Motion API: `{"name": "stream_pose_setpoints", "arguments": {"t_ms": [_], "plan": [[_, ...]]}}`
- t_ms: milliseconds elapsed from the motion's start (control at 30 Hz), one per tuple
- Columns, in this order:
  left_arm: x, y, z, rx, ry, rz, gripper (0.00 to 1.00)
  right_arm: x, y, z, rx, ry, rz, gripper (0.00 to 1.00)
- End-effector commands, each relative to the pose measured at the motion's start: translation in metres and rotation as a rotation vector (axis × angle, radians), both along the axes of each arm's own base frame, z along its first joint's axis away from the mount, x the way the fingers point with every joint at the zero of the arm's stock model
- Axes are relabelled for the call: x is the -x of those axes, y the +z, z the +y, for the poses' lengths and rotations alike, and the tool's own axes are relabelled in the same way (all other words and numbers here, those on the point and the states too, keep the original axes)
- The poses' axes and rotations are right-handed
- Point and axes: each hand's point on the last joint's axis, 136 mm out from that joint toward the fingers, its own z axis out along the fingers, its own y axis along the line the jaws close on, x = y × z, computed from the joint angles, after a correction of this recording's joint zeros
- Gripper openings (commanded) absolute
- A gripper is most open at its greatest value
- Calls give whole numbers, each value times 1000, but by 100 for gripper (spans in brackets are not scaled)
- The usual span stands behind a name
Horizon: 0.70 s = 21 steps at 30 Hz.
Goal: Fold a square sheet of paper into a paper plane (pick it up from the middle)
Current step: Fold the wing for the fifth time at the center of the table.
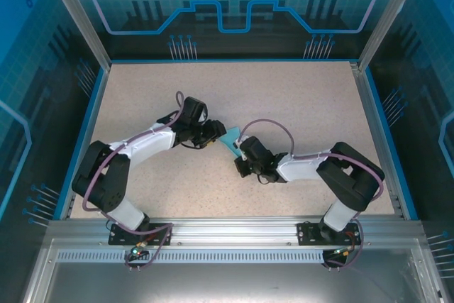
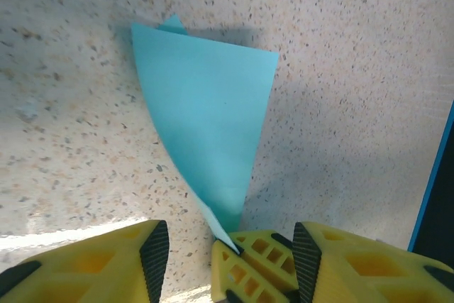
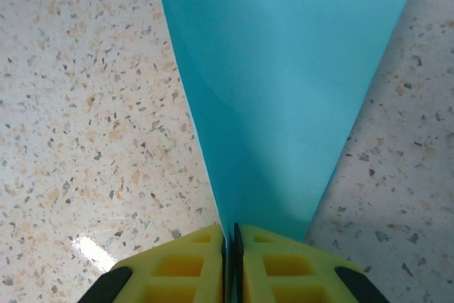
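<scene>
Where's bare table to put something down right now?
Free: far half of the table, arms to back wall; near strip between the bases. Crowded: centre, left gripper and right gripper at the paper.

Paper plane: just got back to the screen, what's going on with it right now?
The right end effector is pinching the narrow end of the paper plane, a light-cyan sheet folded into a tapering wedge that widens out over the speckled table. The left end effector sits close by at the table's centre. Its jaws are open near the paper's narrow tip and are not gripping it.
</scene>
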Motion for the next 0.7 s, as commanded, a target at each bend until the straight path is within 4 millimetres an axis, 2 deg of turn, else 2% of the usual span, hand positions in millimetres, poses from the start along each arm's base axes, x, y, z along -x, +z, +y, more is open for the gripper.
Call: {"name": "stream_pose_setpoints", "arguments": {"t_ms": [0, 200, 400, 667], "plan": [[0, 4, 18, -49, 17, -15, 52, 4, 9, 12, -172, 15, 63, 13], [1, 6, 15, -11, 26, -21, 52, 0, 16, 8, -330, -15, 119, 13], [3, -1, 7, 48, 25, 0, 51, 0, 11, 3, -408, -46, 167, 13], [4, -4, -9, 146, 3, 10, 47, 0, -3, -1, -427, -102, 242, 14]]}}
